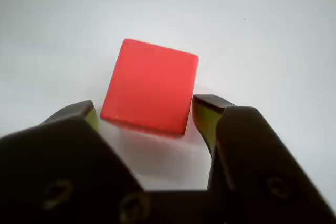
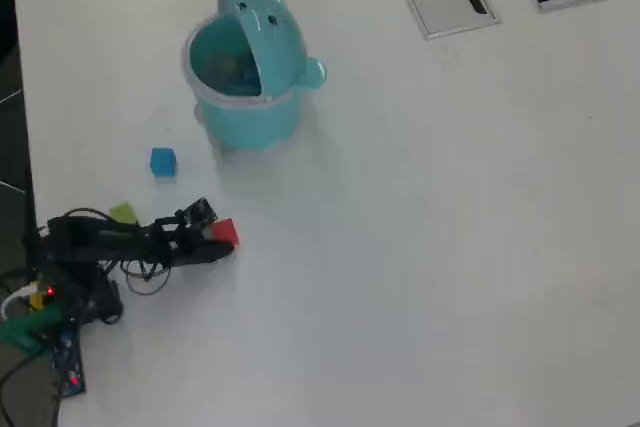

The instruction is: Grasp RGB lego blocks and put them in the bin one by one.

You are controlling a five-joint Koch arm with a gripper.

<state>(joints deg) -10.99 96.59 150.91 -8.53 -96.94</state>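
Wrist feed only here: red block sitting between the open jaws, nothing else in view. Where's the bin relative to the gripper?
Observer: In the overhead view the bin stands up-screen of the gripper, well apart from it, with its lid flipped open.
Operator: Other blocks?
Observer: The blue block lies free on the table, just left of the bin's base.
Operator: And the green one?
Observer: The yellow-green block sits right beside the arm, partly hidden by it.

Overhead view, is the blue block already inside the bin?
No, the blue block sits on the table outside the bin, just left of it.
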